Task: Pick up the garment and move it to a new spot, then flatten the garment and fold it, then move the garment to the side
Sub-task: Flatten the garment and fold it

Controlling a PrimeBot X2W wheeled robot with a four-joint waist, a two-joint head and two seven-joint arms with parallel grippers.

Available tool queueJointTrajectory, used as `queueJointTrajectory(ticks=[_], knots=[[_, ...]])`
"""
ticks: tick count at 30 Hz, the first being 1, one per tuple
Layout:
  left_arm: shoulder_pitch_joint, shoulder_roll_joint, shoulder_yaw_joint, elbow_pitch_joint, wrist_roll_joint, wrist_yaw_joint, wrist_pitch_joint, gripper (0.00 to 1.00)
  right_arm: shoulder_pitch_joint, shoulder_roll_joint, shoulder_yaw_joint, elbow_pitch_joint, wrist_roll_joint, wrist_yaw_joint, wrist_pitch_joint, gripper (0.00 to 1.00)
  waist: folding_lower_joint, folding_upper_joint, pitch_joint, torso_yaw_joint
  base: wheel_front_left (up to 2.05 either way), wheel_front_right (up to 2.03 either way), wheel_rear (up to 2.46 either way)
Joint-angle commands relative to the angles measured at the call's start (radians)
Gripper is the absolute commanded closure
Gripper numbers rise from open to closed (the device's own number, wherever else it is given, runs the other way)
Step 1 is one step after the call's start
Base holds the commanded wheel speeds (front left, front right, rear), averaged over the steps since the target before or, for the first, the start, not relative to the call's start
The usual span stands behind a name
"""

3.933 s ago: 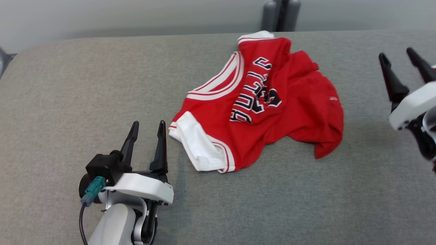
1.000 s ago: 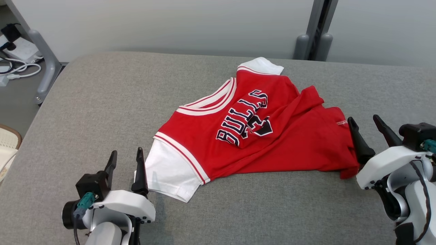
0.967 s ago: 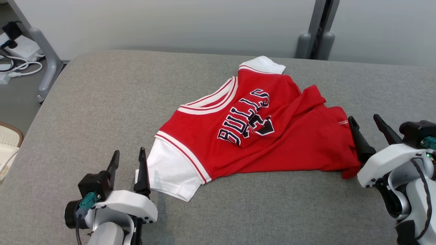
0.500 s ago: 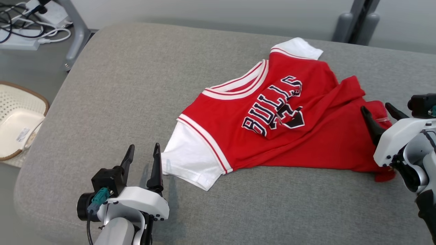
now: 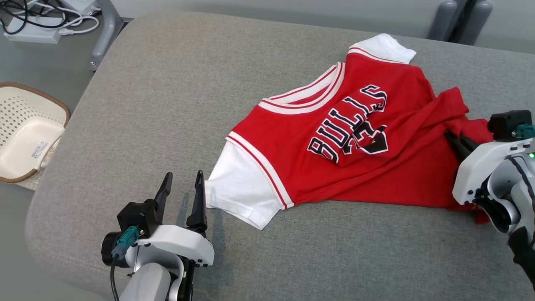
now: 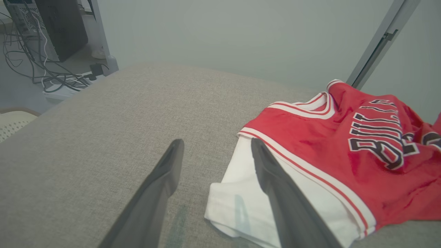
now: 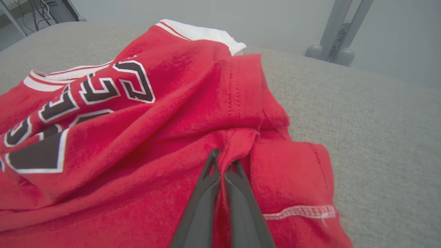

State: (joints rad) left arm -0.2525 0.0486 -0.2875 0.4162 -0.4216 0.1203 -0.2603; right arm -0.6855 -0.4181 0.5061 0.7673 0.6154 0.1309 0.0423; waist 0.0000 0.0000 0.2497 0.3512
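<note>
Grip on the right looks thin. Your right gripper (image 5: pixel 455 140) has its fingers pressed together on a raised ridge of red cloth near the hem of the Bulls jersey (image 5: pixel 292 138), toward the table's right edge. In the right wrist view the pinch seems to take one fold only, with a loose flap of hem lying beside it. Your left gripper (image 5: pixel 184 175) has its fingers apart and holds nothing. It sits low over the table (image 5: pixel 167 83) near the front edge, one finger just beside the white sleeve (image 5: pixel 238 192).

The jersey lies across the middle and right of the table with the chest lettering up and the lower half rumpled. Its other white sleeve (image 5: pixel 384 46) points toward the far edge.

Watch for these if you lift now:
- **One-sided pull:** it would likely drag the body into a bunch and make flattening harder.
- **Thin pinch:** it may slip out once the cloth's weight comes on it.
- **Left gripper:** closed where it is, it may catch only the sleeve's top layer, or nothing, since the finger is beside the cuff rather than around it.
- **Low finger:** it could snag the table's fabric cover.
- **Left front corner:** keep the carry away from it, because a basket (image 5: pixel 25 138) sits below on the floor.
</note>
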Motion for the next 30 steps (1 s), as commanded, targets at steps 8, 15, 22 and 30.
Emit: queueJointTrajectory(ticks=[8,15,22,30], knots=[[0.004,0.005,0.019,0.012,0.01,0.002,-0.006,0.0,0.001,-0.007,0.1,-0.015,0.037,0.0,-0.093,1.0,0.0,0.0,-0.052,-0.062,0.0,0.0,0.0],[0.041,0.005,0.064,0.02,0.024,-0.004,-0.006,0.0,0.105,-0.003,0.142,-0.157,0.146,0.0,-0.104,1.0,0.0,0.0,-0.132,-0.166,0.0,0.0,0.0],[0.083,0.005,0.105,0.018,0.023,-0.01,-0.005,0.0,0.308,-0.052,0.149,-0.413,0.292,0.0,0.002,1.0,0.0,0.0,-0.202,-0.284,0.0,0.0,0.0],[0.088,0.005,0.109,0.013,0.006,-0.008,-0.005,0.0,0.541,-0.115,0.038,-0.642,0.372,0.0,0.213,1.0,0.0,0.0,-0.223,-0.365,0.0,0.0,0.0]])
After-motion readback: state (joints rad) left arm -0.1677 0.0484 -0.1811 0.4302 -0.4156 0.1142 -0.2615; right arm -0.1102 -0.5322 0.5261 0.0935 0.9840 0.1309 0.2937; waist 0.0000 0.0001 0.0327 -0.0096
